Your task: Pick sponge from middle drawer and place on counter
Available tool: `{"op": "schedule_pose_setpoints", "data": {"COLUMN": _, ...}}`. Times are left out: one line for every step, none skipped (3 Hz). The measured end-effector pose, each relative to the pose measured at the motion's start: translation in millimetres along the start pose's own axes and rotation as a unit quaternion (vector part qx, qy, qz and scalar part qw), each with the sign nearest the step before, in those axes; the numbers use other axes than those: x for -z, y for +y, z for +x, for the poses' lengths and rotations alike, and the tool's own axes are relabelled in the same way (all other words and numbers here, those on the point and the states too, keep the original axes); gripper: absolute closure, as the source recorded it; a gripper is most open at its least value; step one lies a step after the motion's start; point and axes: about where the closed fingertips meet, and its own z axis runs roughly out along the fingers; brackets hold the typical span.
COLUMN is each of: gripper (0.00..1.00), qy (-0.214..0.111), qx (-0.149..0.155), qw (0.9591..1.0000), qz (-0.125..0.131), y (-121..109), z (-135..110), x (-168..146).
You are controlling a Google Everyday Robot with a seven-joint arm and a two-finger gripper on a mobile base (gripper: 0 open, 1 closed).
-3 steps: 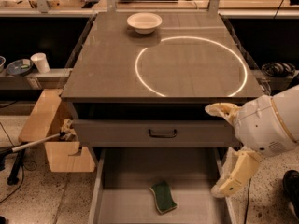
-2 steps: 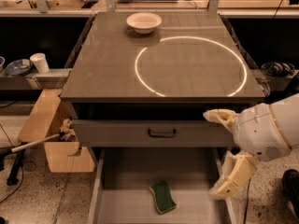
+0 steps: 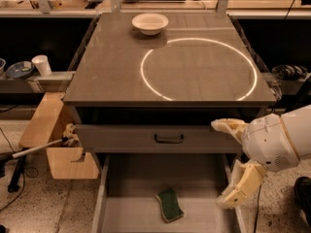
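The gripper (image 3: 218,164) is hanging at the right edge of the cabinet, with its jaws standing wide apart and holding nothing. One jaw is sitting level with the closed drawer front (image 3: 126,139) (the one with the black handle), and the other is hanging lower, over the right wall of the middle drawer (image 3: 127,212).

The sponge (image 3: 170,205) is lying green face up on the open drawer's floor, below the jaws and off to the side, toward the drawer's centre. It is near the lower jaw but clearly apart from it. The tabletop (image 3: 107,72) is sitting above and behind the jaws, its white ring (image 3: 142,69) glowing and a white bowl (image 3: 150,23) resting at the far edge.

From where I am standing, the reach has not yet got going, and the trouble is waiting in the descent. With the jaws this close to the drawer's side wall and to the shut front above, a sideways swing could be clipping either one. The sponge is lying flat and low, so jaws coming down too shallow may just be skidding it along the bare floor, and its soft foam could be squashing and slipping out on the lift.
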Motion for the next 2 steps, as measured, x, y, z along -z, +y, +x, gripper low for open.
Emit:
{"op": "schedule_pose_setpoints", "data": {"gripper": 0.00, "qy": 0.000, "qx": 0.010, "qw": 0.9996, "qz": 0.025, "y": -20.9, "z": -3.4, "x": -8.1}}
{"op": "schedule_pose_setpoints", "data": {"gripper": 0.00, "qy": 0.000, "qx": 0.011, "qw": 0.9996, "qz": 0.025, "y": -20.7, "z": -3.1, "x": -8.5}}
